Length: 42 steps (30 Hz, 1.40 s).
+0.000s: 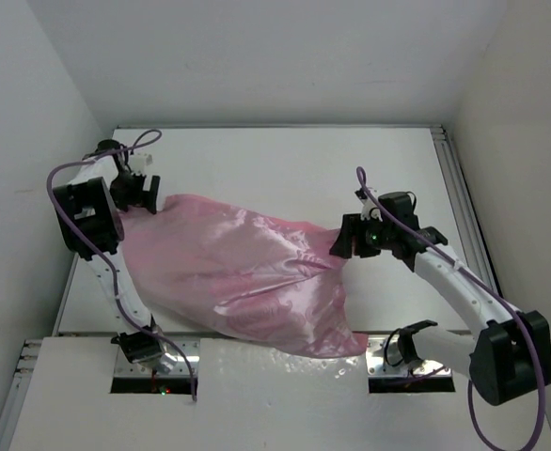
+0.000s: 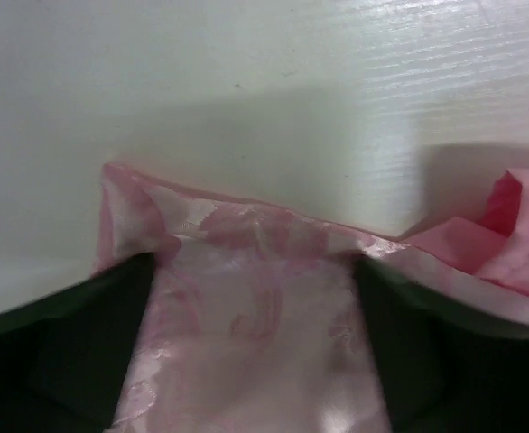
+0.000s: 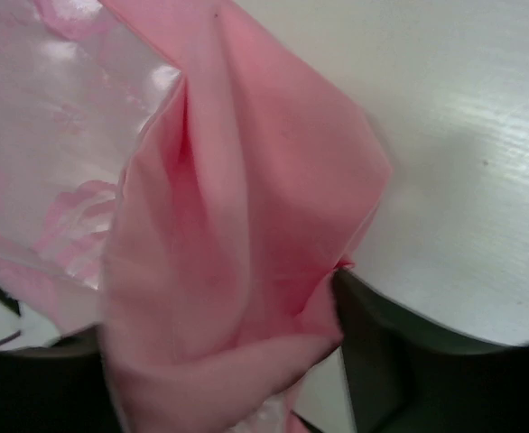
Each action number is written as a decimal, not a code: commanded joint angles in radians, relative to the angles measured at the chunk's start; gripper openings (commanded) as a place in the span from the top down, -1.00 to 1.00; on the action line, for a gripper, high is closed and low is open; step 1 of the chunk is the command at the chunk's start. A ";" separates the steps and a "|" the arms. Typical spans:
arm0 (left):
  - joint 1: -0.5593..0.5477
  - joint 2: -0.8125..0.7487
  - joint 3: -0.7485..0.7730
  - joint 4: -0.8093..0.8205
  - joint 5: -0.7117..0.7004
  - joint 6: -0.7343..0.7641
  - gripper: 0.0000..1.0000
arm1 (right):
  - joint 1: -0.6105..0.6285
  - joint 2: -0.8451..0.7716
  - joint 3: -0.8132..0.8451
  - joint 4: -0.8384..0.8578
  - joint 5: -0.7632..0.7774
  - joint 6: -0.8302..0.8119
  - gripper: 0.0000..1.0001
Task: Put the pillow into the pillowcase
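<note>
Pink satin pillowcase (image 1: 243,277) lies diagonally on the white surface (image 1: 285,160). It is shiny and creased, and it bulges through its middle. Pillow: not visible in any view, so cannot tell whether it sits inside the pillowcase.

Left hand (image 1: 139,195) is at the pillowcase's far-left corner, touching it. In the left wrist view the hem (image 2: 246,212) of the pillowcase runs across just beyond the fingertips. Rose-patterned fabric fills the whole gap between the two dark fingers (image 2: 75,352) and touches both. The jaws stand fairly wide. It is not yet clamped on the cloth, just sitting around it.

Right hand (image 1: 346,244) is at the pillowcase's far-right corner. In the right wrist view a thick bunched fold of the pillowcase stands up between the fingers (image 3: 400,361), pressed against the finger at the right of the view. Matte pink cloth faces the camera, with glossy patterned cloth to its left. This hand is closing on that fold, the jaws still partly open.

The pillowcase's near-right corner laps over the surface's near edge, between the two arm bases and closer to the right one.
</note>
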 commanded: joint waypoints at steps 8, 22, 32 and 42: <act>0.022 -0.044 0.010 -0.089 0.139 0.008 1.00 | -0.024 0.009 0.075 0.163 0.069 0.030 1.00; 0.119 -0.481 0.257 0.001 0.382 -0.145 1.00 | -0.179 -0.017 0.524 0.259 0.166 -0.007 1.00; 0.158 -0.595 0.350 0.173 0.357 -0.287 1.00 | -0.221 0.001 0.692 0.215 0.244 -0.041 1.00; 0.333 -0.650 0.679 0.198 0.409 -0.469 1.00 | -0.324 -0.069 0.796 0.135 0.358 -0.088 1.00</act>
